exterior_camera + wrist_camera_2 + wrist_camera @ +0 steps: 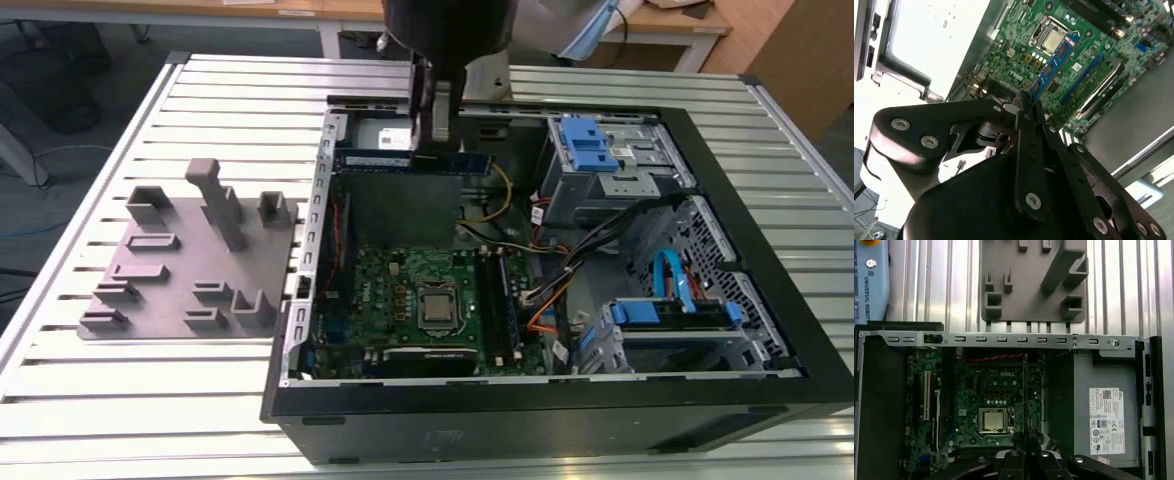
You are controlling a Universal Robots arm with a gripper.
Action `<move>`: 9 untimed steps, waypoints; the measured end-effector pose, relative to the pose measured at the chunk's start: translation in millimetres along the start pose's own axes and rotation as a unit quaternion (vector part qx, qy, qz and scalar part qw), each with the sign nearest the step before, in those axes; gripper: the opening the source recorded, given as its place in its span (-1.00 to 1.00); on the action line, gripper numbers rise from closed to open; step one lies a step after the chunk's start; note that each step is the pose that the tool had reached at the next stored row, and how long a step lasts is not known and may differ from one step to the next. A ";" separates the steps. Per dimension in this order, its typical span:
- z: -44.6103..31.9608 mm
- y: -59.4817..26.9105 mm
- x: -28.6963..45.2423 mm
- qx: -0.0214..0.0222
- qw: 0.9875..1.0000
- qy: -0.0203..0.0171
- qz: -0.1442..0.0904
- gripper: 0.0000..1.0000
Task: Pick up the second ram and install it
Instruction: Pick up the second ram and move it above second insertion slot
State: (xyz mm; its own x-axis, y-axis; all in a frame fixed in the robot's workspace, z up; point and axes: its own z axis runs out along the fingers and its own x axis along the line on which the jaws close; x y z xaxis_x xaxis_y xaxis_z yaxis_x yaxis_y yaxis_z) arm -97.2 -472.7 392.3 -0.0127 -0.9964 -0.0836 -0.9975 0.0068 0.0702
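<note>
One stick in play: we see the gripper [435, 140] clamped on the ram [414, 160] mid-length. The stick is level, hanging over the far end of the open case [534, 430] in the exterior view, seated in no slot. Below it lies the board [394, 275] with the CPU socket [437, 308]. Obstacles we note: a yellow wire [503, 195] loops just beside the ram's end on the exterior view's right, and a cable bundle [594, 240] runs from the board edge toward the drive cage [587, 145]. The holder block [160, 290] sits outside the case on the slatted table [134, 400], on the exterior view's left. In the first wrist view the ram shows edge-on over the board. The power supply [1084, 405] carries a white printed sticker [1106, 421], and we make out white lettering on the board near the socket.
</note>
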 end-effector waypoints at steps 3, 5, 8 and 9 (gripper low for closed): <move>4.8 -8.3 0.3 0.000 1.000 0.000 0.000 -0.73; 8.0 -13.5 0.5 -0.001 1.000 0.000 0.000 -0.73; 12.7 -22.9 0.9 -0.001 1.000 0.000 0.000 -0.73; 14.4 -25.9 1.0 -0.001 1.000 0.000 0.000 -0.73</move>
State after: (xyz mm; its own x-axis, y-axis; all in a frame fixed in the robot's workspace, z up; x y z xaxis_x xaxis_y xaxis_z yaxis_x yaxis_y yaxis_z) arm -72.4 -472.7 376.0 -0.0130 -0.9964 -0.0835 -0.9974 0.0071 0.0716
